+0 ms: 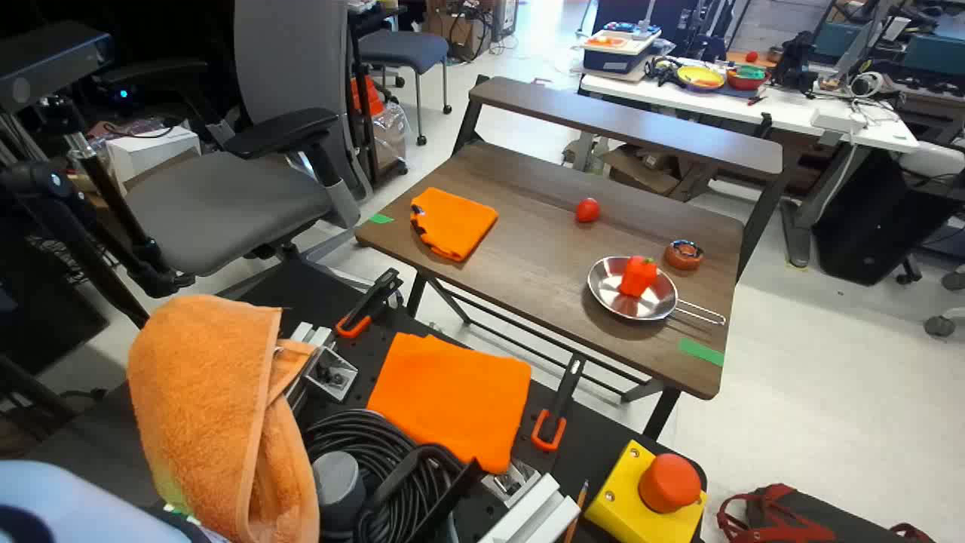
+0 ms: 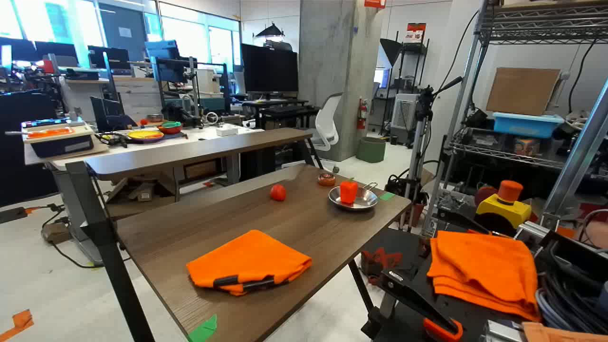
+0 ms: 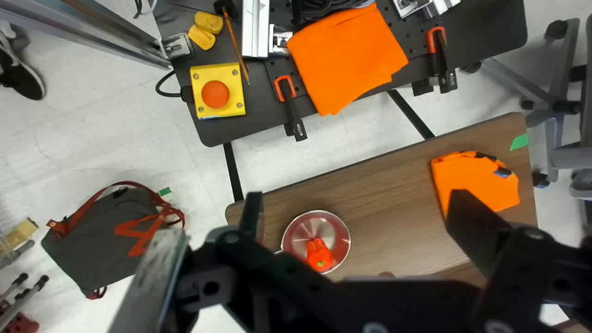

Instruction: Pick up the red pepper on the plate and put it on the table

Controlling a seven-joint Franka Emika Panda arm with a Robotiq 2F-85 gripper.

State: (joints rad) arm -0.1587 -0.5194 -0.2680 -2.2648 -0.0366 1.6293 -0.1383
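Wrist view: your claw (image 3: 357,203) is spread wide, its fingers (image 3: 474,226) well apart and gripping nothing. Below it, clear of both fingers, you see the red pepper (image 3: 319,255) in the plate (image 3: 296,233), showing off-centre in the gap. The plate rests on the desk (image 1: 520,249), near a strip of green tape (image 1: 701,352); in both exterior views the pepper stands stem up. In an exterior view, you have a small reddish-brown bowl (image 1: 684,255) just beyond the plate, a round red item (image 1: 587,210) farther across, and a white workbench (image 1: 807,117) past the desk.
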